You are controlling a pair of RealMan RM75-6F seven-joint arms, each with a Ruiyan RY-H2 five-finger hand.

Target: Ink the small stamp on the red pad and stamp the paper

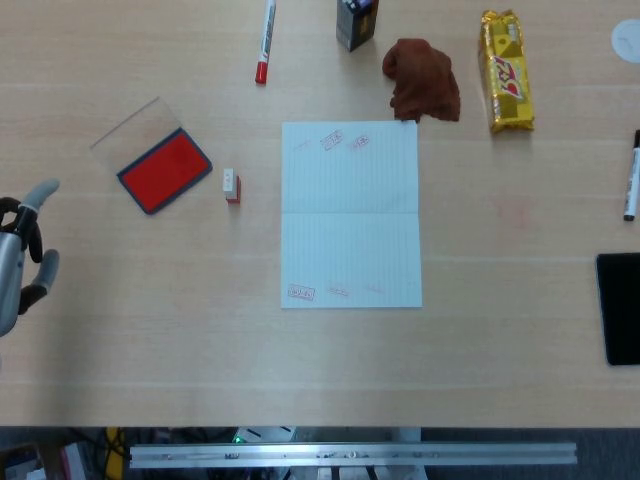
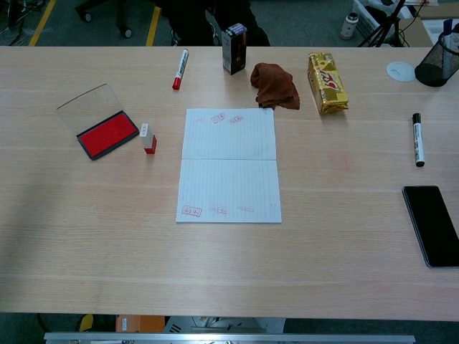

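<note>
Left hand (image 1: 22,255) sits at the nine o'clock edge of the head view, fingers apart and holding nothing, above the pale wooden table (image 1: 500,340). The right hand shows in neither view.

The small white stamp with the red base (image 1: 231,186) stands upright and untouched, just beside the open red ink pad in its dark frame (image 1: 164,171), on the pad's three o'clock side. The pad's clear lid (image 1: 135,125) is folded back toward eleven o'clock, so the ink face is exposed. The sheet of lined pale-blue paper (image 1: 350,215) lies at the stamp's three o'clock, a short gap between them, with faint red prints near its twelve and seven o'clock corners.

The step in hand looks like the reach for the stamp. To do it well, I'd bring the hand in from eight o'clock and high, staying off the pad, then pinch the white upper body from both sides so the red base stays free and level. The stamp is small and narrow; a sideways nudge could topple it onto the ink or the paper edge. Descend straight, close gently, lift vertically.
</note>
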